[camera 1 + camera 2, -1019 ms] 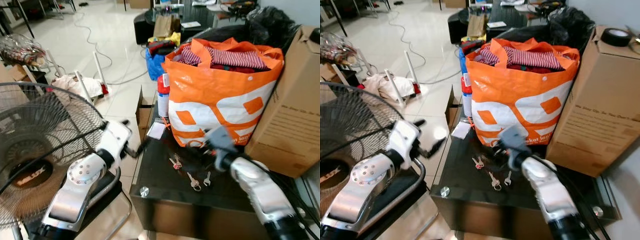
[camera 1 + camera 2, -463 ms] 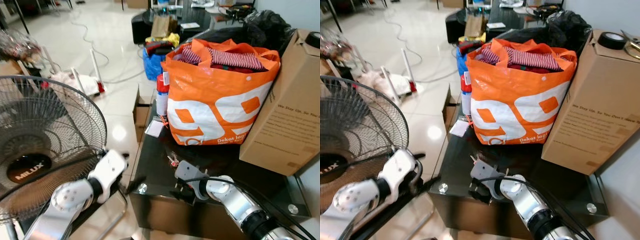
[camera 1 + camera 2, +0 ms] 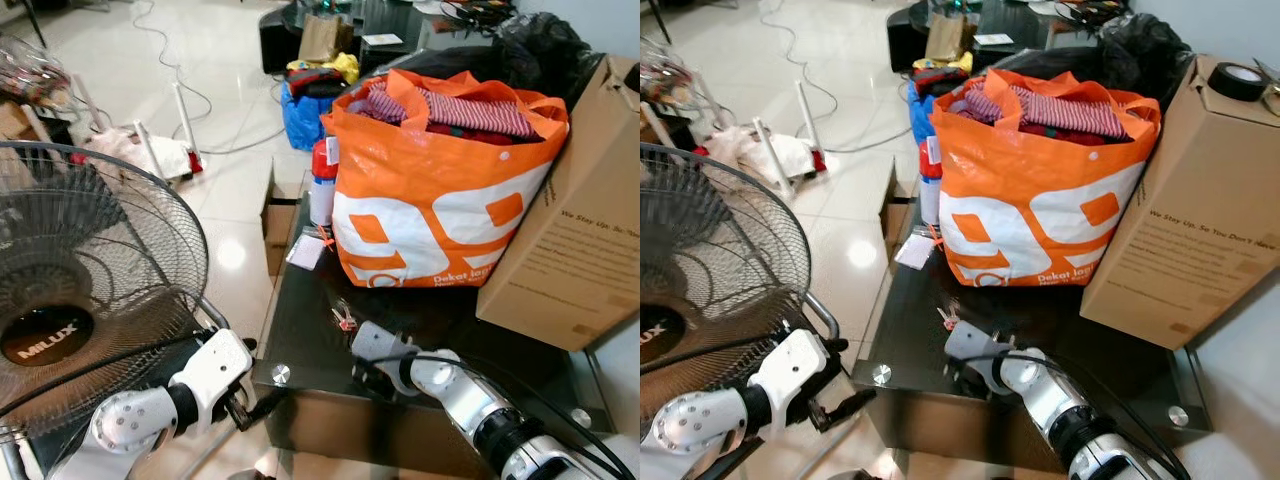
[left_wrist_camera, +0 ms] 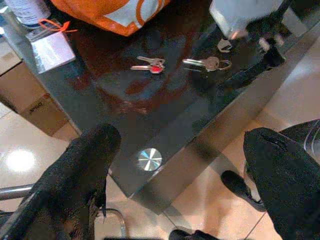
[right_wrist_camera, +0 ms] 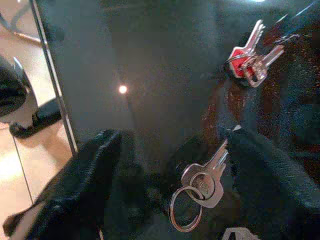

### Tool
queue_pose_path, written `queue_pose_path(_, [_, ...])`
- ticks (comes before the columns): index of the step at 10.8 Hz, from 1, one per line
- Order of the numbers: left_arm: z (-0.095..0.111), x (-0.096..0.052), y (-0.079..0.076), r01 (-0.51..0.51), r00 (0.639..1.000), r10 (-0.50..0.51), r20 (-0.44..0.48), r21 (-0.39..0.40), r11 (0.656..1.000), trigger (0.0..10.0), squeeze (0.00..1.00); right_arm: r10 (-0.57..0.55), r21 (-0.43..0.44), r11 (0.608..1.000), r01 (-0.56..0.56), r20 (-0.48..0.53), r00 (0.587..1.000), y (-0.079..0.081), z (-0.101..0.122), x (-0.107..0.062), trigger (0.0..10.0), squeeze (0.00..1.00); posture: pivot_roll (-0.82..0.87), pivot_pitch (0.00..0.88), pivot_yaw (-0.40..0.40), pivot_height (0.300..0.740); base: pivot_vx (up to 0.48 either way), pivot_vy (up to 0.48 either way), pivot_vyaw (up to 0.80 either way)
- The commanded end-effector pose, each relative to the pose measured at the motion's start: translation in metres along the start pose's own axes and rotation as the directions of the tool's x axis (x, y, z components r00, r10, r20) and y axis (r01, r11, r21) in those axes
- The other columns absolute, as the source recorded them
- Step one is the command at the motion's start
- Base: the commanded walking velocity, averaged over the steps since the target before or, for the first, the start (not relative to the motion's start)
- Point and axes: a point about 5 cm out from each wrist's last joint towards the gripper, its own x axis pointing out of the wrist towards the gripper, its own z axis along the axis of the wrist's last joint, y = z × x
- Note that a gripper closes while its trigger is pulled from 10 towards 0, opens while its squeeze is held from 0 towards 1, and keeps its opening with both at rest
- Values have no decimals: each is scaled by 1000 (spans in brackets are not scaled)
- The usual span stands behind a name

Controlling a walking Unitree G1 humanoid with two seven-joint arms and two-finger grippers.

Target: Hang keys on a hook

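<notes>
The keys (image 5: 202, 184) lie flat on the dark glass counter (image 4: 165, 125), near its front edge, and the right tool (image 5: 165, 165) is low over them with its two black fingers (image 5: 270, 175) apart, one on each side of the keys and not yet pressing on them. They are two silver keys joined by a thin metal ring (image 5: 184, 215). A second small bunch with a red head (image 5: 247, 57) lies a little farther in on the counter, toward the orange bag (image 3: 440, 190). I judge the keys to be light, hard and stiff, so they will not bend or break, but they are thin and lie flat on smooth glass, so they can slide away when a finger pushes from one side only. The ring is loose and the keys will swing and turn under it once they are lifted. A good place to take hold seems to be the round heads of the keys where the ring passes, because there the metal is thickest, and the ring then stays free for a hook. No hook can be made out in these pictures. The left tool (image 4: 175, 165) hangs in front of the counter's edge, over the floor, with its fingers wide apart and holding nothing.
</notes>
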Motion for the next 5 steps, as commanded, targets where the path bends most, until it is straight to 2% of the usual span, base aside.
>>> queue_pose_path(1, [3,-2,-4,9,1000,-9,0,-3,1000,10000,82,-1,-61,998,-1,-27,1000,-1,-1,2,0,0,-50,61,-8,740,0,0,0])
queue_pose_path(5, [3,-3,-5,7,1000,-7,-4,-13,1000,10000,78,12,-109,994,-22,-83,996,-12,-9,-2,0,0,-53,52,-9,740,0,0,0])
